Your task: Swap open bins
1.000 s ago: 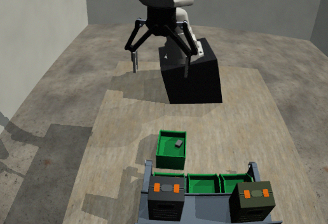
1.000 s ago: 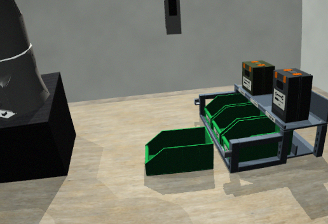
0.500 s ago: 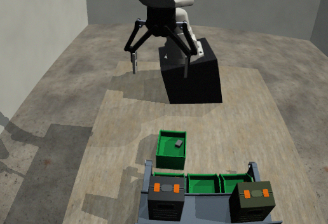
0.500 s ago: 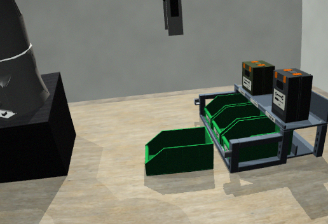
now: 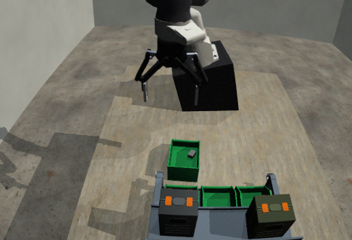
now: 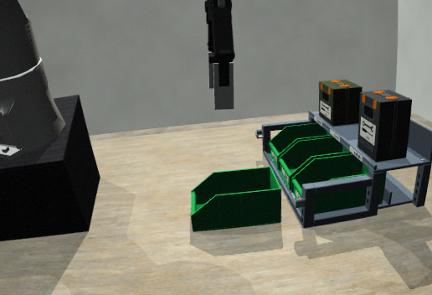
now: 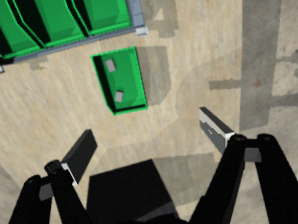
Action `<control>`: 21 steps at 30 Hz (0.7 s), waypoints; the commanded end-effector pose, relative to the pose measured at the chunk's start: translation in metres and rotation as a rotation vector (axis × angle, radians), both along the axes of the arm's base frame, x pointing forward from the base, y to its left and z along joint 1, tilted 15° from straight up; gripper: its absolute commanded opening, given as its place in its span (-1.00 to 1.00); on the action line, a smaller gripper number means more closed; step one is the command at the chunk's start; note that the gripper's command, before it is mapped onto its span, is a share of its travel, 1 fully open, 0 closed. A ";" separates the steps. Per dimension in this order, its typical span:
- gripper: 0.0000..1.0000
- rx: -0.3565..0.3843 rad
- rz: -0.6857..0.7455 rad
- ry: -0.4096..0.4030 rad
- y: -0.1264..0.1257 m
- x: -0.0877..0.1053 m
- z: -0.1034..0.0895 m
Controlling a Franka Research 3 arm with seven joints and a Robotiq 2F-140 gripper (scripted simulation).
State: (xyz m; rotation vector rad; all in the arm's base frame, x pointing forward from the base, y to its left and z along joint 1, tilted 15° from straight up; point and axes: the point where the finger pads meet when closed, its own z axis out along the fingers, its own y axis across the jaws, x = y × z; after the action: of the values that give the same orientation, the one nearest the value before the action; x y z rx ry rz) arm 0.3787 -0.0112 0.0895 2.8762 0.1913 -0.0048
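Note:
My gripper [image 5: 170,102] [image 6: 218,99] [image 7: 145,127] is wide open and empty, fingers down, high above the table, on the robot-base side of the table bin. The green table bin [image 5: 183,174] [image 6: 249,209] [image 7: 131,75] stands flat in front of the shelf, its low open front away from the shelf. Two small grey parts [image 7: 110,65] [image 7: 119,96] lie in it. Three green bins stand level in the shelf, side by side: one at the table bin's end [image 5: 181,187] [image 6: 339,196], a middle one [image 5: 218,198] and a far one [image 5: 252,198] [image 6: 293,136]. No parts show in their visible portions; much is hidden.
The shelf's upper board [image 5: 222,224] [image 6: 343,131] covers the bins' rear ends. A dark grey case [image 5: 178,219] [image 6: 395,129] and an olive case [image 5: 273,214] [image 6: 340,104] stand on it. Frame posts flank the bin row. The black robot pedestal [image 5: 213,91] [image 6: 42,196] stands opposite the shelf.

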 end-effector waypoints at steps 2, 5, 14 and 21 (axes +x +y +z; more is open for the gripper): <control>1.00 0.013 -0.002 -0.056 -0.004 0.021 -0.037; 1.00 0.013 -0.002 -0.056 -0.005 0.022 -0.043; 1.00 0.013 -0.002 -0.056 -0.013 0.024 -0.073; 1.00 0.013 -0.002 -0.056 -0.013 0.024 -0.074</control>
State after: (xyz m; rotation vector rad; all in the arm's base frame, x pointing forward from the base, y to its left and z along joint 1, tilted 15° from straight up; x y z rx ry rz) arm 0.3965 -0.0258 0.0149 2.8815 0.2232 0.0427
